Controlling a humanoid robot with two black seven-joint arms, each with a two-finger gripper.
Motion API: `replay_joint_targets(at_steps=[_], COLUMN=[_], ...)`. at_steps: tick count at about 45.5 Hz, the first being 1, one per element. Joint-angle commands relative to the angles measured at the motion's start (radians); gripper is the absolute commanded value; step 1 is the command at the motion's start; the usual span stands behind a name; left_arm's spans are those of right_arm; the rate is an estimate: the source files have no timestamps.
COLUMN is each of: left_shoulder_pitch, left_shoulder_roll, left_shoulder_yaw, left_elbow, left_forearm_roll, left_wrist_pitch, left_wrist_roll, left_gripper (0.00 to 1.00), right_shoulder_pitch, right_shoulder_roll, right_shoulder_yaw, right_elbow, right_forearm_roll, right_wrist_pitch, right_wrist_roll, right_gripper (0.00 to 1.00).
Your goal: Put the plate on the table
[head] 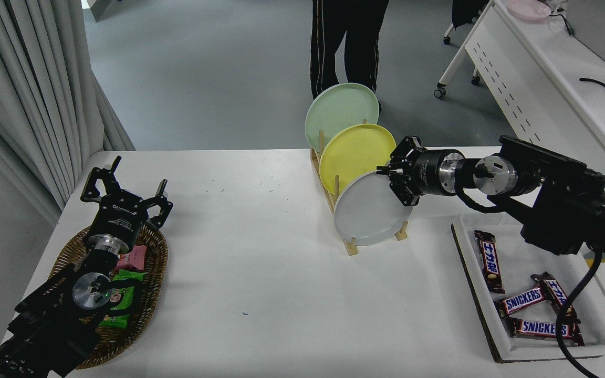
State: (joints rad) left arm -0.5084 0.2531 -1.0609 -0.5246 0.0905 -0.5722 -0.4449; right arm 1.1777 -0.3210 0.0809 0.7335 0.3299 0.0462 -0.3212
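Observation:
The light-grey plate (368,212) stands on edge in the front slot of a wooden rack (352,247) near the back middle of the white table (260,278). My right gripper (394,181) reaches in from the right and is shut on the plate's upper right rim. The plate leans a little to the left, and its lower edge still sits in the rack. My left gripper (124,184) is parked at the lower left, open and empty, above a wicker basket (147,310).
A yellow plate (355,152) and a pale green plate (339,110) stand behind the grey one in the rack. A white tray (473,252) with chocolate bars lies at the right. A person (344,42) stands beyond the table. A white perforated-panel desk (533,89) stands at the far right.

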Motion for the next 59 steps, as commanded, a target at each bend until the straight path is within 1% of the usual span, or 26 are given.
replay_joint_targets(at_steps=[1,19,29,34,39,47,50,51,59], left_shoulder_pitch=[0.001,0.001,-0.001,-0.001,-0.001,0.001,-0.001,-0.001,0.001], left_shoulder_roll=[0.0,0.0,0.0,0.0,0.0,0.0,0.0,0.0,0.0], left_shoulder_yaw=[0.001,-0.001,0.001,0.001,-0.001,-0.001,-0.001,-0.001,0.001], left_elbow=[0.0,0.0,0.0,0.0,0.0,0.0,0.0,0.0,0.0], left_forearm_roll=[0.0,0.0,0.0,0.0,0.0,0.0,0.0,0.0,0.0], left_wrist_pitch=[0.0,0.0,0.0,0.0,0.0,0.0,0.0,0.0,0.0], left_wrist_roll=[0.0,0.0,0.0,0.0,0.0,0.0,0.0,0.0,0.0], left_gripper=[1.0,1.0,1.0,1.0,1.0,1.0,1.0,1.0,1.0], right_shoulder_pitch=[0.003,0.076,0.123,0.14,0.148,0.149,0.129,0.11,0.024], right_shoulder_roll=[-0.003,-0.073,-0.113,-0.115,-0.119,-0.177,-0.197,-0.202,-0.194], right_shoulder_yaw=[0.005,0.108,0.12,0.119,0.117,0.141,0.186,0.218,0.296], right_elbow=[0.0,0.007,0.02,0.024,0.073,0.277,0.348,0.389,0.412], right_forearm_roll=[0.0,0.026,0.126,0.211,0.27,0.354,0.385,0.411,0.479], right_wrist_pitch=[0.015,0.009,-0.017,-0.083,-0.153,-0.302,-0.356,-0.402,-0.525], right_wrist_roll=[-0.015,-0.133,-0.206,-0.24,-0.262,-0.26,-0.26,-0.259,-0.262], right_gripper=[0.0,0.0,0.0,0.0,0.0,0.0,0.0,0.0,0.0])
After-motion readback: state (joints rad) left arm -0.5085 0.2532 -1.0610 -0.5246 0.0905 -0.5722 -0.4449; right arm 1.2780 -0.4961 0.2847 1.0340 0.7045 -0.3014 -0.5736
